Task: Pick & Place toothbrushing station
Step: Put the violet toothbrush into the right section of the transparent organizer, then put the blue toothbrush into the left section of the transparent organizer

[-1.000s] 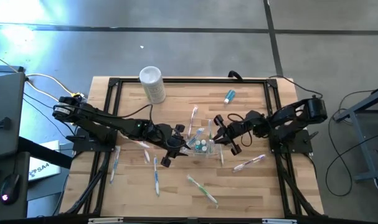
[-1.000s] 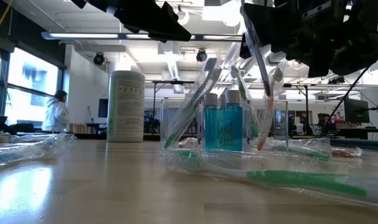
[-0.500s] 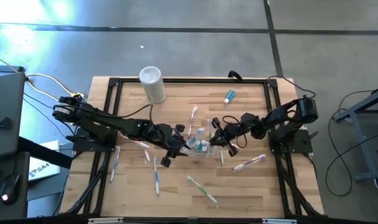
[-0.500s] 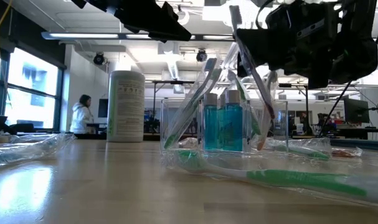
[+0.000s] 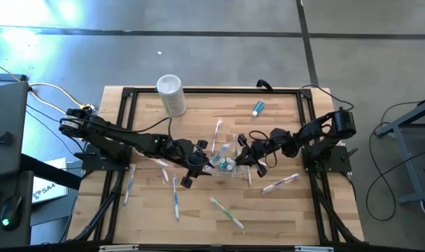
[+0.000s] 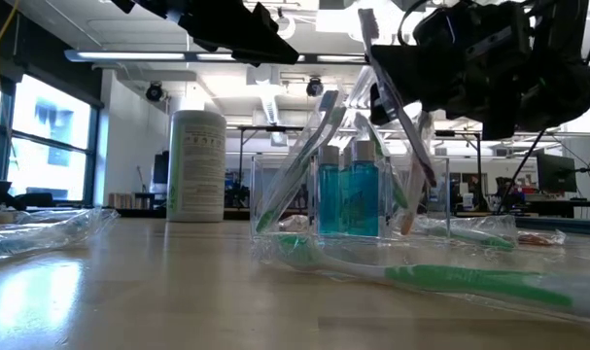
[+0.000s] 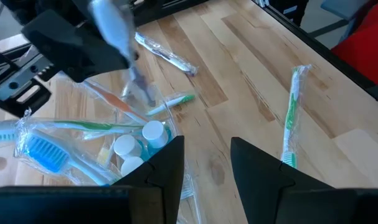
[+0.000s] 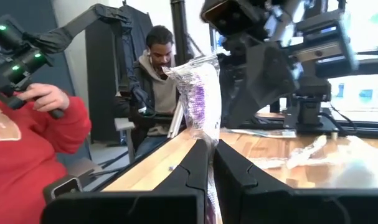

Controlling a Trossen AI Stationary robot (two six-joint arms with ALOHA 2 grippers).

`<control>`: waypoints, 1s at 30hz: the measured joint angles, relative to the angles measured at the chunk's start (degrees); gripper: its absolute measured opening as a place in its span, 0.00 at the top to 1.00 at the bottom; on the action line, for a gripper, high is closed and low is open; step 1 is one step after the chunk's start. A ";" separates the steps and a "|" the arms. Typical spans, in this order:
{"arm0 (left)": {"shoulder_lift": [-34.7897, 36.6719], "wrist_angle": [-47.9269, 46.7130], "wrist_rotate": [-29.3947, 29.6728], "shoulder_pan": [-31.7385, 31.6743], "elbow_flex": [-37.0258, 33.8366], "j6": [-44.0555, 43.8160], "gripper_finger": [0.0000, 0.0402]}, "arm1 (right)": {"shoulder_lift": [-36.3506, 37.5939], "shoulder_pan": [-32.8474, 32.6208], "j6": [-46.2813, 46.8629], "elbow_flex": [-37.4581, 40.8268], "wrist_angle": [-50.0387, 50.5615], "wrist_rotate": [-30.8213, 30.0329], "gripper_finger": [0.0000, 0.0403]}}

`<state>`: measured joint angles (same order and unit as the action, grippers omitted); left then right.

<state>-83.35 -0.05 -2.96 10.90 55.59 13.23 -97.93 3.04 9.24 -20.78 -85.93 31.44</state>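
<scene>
- Wooden worktop [image 5: 198,217] fills the middle of the high view. The clear cup [image 5: 227,165] sits at its centre. The left gripper [image 5: 200,168] is just left of the cup, and the right gripper [image 5: 244,154] is just right of it.
- Low view: the cup [image 6: 351,199] holds teal tubes [image 6: 350,194] and leaning toothbrushes. A white cylinder [image 6: 195,165] stands to the left.
- Left wrist view: the left jaws are open, holding nothing, with the cup [image 7: 95,143] at lower left.
- Right wrist view: the right jaws are closed on a wrapped toothbrush [image 8: 200,99] in the middle. A person in red [image 8: 27,143] is at the left.
</scene>
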 joint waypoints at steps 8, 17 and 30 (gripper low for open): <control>0.00 0.02 0.02 0.00 0.00 0.00 0.69 | 0.00 -0.58 0.72 0.00 0.54 -2.76 0.96; 0.00 0.02 0.02 0.00 0.00 0.00 0.69 | 0.00 -0.58 -0.28 0.00 1.03 -4.52 0.87; 0.00 0.00 0.02 0.00 0.00 -0.02 0.69 | 0.00 -0.58 -2.37 0.00 1.40 -5.72 0.68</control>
<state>-83.35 -0.05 -2.94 10.90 55.59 13.21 -97.93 2.46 6.86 -20.78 -84.53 25.72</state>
